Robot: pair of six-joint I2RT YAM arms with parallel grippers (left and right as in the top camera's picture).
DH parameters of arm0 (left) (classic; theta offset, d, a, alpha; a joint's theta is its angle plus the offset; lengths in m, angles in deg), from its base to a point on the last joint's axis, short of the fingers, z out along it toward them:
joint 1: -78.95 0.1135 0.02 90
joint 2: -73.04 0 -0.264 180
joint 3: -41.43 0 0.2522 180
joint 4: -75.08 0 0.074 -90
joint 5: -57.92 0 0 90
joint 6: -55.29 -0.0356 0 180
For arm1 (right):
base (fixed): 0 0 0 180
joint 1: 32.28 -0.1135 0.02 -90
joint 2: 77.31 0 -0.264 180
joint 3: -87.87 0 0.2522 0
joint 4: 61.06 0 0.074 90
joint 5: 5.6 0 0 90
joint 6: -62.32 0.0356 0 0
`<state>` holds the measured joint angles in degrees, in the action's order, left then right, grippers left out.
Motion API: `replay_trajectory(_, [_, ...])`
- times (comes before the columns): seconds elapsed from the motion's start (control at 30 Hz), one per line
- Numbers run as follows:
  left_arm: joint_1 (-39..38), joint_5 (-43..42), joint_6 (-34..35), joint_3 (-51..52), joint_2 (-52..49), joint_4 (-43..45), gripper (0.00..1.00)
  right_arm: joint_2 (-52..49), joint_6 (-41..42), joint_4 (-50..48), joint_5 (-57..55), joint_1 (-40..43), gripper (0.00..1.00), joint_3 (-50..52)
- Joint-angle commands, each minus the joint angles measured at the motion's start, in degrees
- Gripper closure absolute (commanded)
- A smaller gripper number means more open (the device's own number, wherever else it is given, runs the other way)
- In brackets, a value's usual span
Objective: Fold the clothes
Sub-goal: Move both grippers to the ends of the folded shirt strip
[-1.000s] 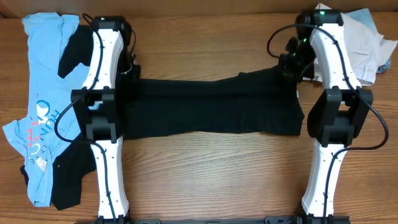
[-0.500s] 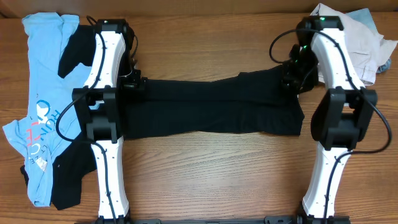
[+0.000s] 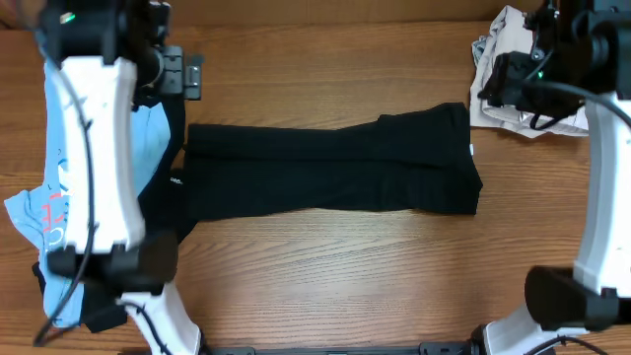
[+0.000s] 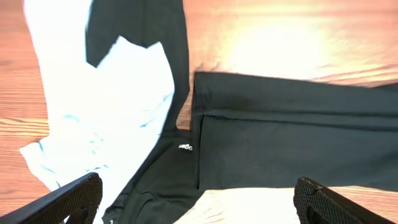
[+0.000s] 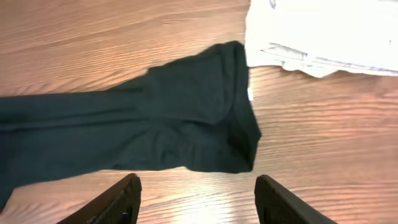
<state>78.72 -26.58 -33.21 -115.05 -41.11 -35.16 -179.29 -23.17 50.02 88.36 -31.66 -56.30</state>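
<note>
The black T-shirt (image 3: pixel 330 168) lies folded into a long flat band across the middle of the table, with its small white tag (image 5: pixel 250 93) at the right end. In the left wrist view its left end (image 4: pixel 280 137) lies beside the light-blue tee (image 4: pixel 99 112) and a black white-logo garment (image 4: pixel 155 43). My left gripper (image 4: pixel 199 205) hangs open high above that end and holds nothing. My right gripper (image 5: pixel 199 205) is open too, well above the shirt's right end (image 5: pixel 186 112) and empty. From overhead, the left gripper (image 3: pixel 180 75) and right gripper (image 3: pixel 503 81) are raised at the back corners.
The light-blue tee (image 3: pixel 54 197) and the black logo garment (image 3: pixel 168 202) lie at the table's left side, partly under my left arm. A pale crumpled pile of clothes (image 3: pixel 527 39) sits at the back right. Bare wood shows in front of the black shirt.
Both grippers opened and let go of the black shirt's ends. Both arms rose and pulled back toward the far corners. The shirt stays flat on the table.
</note>
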Motion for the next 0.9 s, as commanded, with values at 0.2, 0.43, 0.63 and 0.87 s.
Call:
replay_trajectory(0.2, [0.33, -4.55, 2.80, 24.37, 5.84, 8.94, 0.00, -0.35, 0.26, -0.57, 1.22, -7.30, 0.38, 5.27])
replay_trajectory(0.43, [2.23, -9.29, 3.45, 44.02, 5.81, 25.24, 0.00, -0.35, 0.26, -0.55, 1.25, -8.20, 0.38, 9.09])
replay_trajectory(0.63, [5.99, -9.40, 3.43, 54.88, 5.84, 30.42, 0.00, -0.35, 0.24, -1.62, 1.25, -8.17, 0.38, 10.45])
replay_trajectory(0.87, [11.74, -11.50, 3.87, 65.09, 5.84, 37.70, 0.41, -0.37, 0.24, -2.69, 1.22, -8.17, 0.37, 10.45])
